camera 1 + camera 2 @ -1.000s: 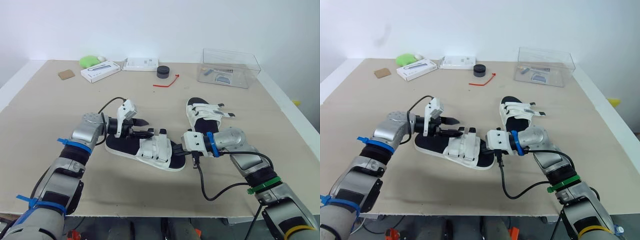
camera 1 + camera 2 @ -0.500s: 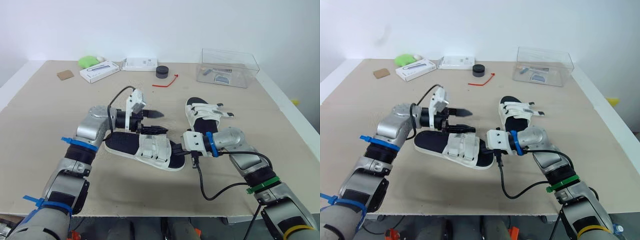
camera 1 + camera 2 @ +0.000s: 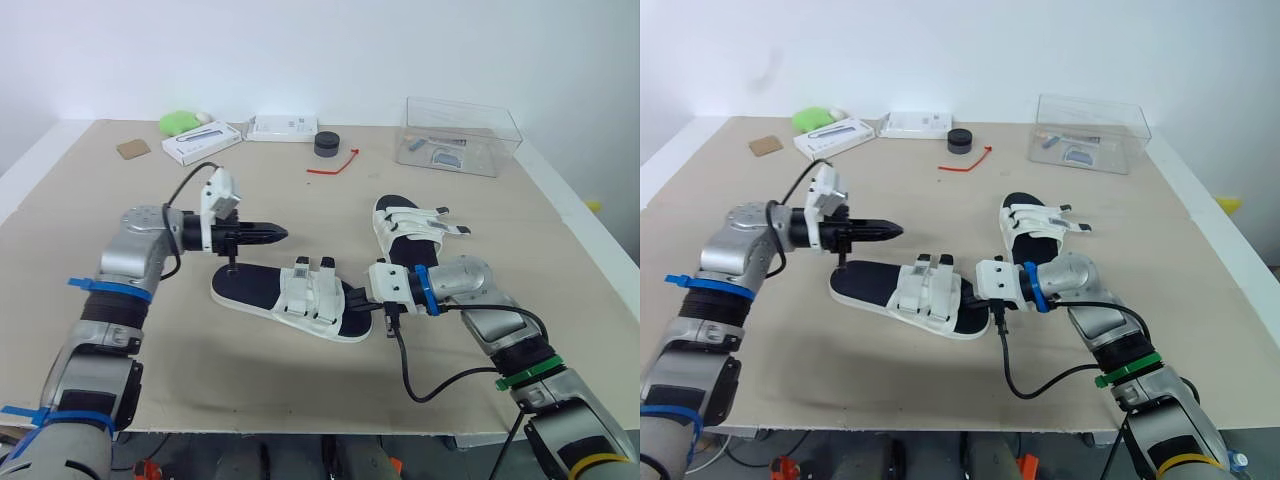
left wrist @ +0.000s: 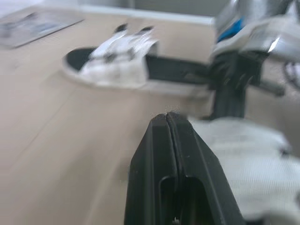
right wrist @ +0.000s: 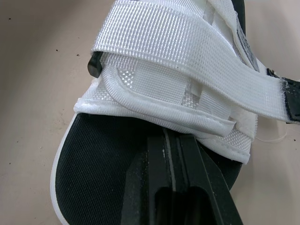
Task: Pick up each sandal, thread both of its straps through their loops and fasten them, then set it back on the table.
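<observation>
Sandal (image 3: 290,298) flat on table (image 3: 150,340), straps (image 3: 312,268) sticking up, with right gripper (image 3: 368,301) shut, tips on its black footbed, and left gripper (image 3: 275,233) closed, empty, hovering just above its far end, best opened before pinching a strap.

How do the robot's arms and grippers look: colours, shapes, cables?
Both arms are rounded silver-grey shells. The left arm wears blue ties; the right arm a blue band, a green tie, a yellow band. Black cables loop at both wrists. The left gripper and right gripper have white blocks and slim, tapering black jaws.
</observation>
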Controlling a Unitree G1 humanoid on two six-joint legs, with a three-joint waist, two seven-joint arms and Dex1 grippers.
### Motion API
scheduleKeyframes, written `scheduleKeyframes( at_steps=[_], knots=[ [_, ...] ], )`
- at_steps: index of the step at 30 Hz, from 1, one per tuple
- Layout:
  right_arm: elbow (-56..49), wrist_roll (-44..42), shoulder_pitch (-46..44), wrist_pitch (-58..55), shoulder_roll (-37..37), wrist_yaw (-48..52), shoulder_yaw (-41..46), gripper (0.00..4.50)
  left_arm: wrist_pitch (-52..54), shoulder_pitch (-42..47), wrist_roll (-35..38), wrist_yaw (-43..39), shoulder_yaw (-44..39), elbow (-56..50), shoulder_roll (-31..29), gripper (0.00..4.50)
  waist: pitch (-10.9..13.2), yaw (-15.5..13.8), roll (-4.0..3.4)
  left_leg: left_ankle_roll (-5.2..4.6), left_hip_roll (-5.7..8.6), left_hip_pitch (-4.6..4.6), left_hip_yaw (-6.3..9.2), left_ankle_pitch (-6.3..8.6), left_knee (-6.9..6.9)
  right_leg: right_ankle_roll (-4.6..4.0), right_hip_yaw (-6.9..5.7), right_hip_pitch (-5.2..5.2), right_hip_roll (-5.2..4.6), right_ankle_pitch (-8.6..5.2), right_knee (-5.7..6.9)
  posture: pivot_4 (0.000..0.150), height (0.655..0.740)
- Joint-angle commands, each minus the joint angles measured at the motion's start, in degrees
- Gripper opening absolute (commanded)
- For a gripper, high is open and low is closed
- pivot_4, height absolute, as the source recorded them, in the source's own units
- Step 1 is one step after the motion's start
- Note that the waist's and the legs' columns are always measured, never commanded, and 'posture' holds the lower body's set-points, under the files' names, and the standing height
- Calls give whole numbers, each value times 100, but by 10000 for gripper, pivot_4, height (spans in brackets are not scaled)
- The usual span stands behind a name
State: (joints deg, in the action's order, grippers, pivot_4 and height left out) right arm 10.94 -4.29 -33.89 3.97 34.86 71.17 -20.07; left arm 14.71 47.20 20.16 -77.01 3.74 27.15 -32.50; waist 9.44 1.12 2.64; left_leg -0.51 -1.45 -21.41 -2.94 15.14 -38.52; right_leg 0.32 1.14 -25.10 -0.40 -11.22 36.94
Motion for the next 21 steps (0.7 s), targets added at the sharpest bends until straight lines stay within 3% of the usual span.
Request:
scheduleKeyframes(
  at_steps=[1, 6, 11, 13, 15, 19, 21],
  knots=[
    [324, 303, 134, -106, 182, 46, -76, 0, -611, -91, -143, -152, -151, -55, -209, 215, 0, -1, 0, 0, 1, 0, 0, 0, 0, 1, 1, 0, -2, 0, 0, 1500, 7400],
    [355, 313, 117, -76, 161, 67, -92, 0, -1539, -527, -595, -459, 223, -155, -370, 215, 0, 0, 0, 0, 3, -1, 0, 0, 1, 2, 1, 0, -5, -1, 0, 1500, 7400],
    [362, 330, 111, -37, 170, 69, -98, 0, -1879, -542, -767, -670, 322, 138, -393, 15255, -1, -4, 1, 0, 3, -2, 0, 0, -1, -14, 0, 0, -5, -9, 0, 1500, 7400],
    [370, 335, 103, -28, 176, 70, -95, 0, -2025, -506, -823, -729, 331, 250, -393, 24725, -1, -5, 2, 0, 3, -2, -1, 0, -1, -11, 0, 0, -5, -8, 1, 1500, 7400],
    [368, 335, 115, -15, 190, 70, -87, 0, -2133, -488, -849, -772, 330, 296, -365, 28908, -1, -5, 2, 0, 3, -2, -1, 0, -1, -7, 0, 0, -5, -5, 1, 1500, 7400],
    [368, 343, 128, 4, 198, 62, -83, 0, -2618, -370, -1002, -680, 455, 455, -62, 42276, -1, -7, 2, 0, 3, -2, 0, 0, -1, 0, -1, 0, -5, -2, 1, 1500, 7400],
    [361, 346, 136, 6, 200, 53, -79, 0, -2695, -307, -1053, -667, 515, 566, 46, 43924, -2, -11, 2, 0, 4, -2, -1, 0, -2, 0, -1, 1, -7, -2, 0, 1500, 7400]
  ],
)
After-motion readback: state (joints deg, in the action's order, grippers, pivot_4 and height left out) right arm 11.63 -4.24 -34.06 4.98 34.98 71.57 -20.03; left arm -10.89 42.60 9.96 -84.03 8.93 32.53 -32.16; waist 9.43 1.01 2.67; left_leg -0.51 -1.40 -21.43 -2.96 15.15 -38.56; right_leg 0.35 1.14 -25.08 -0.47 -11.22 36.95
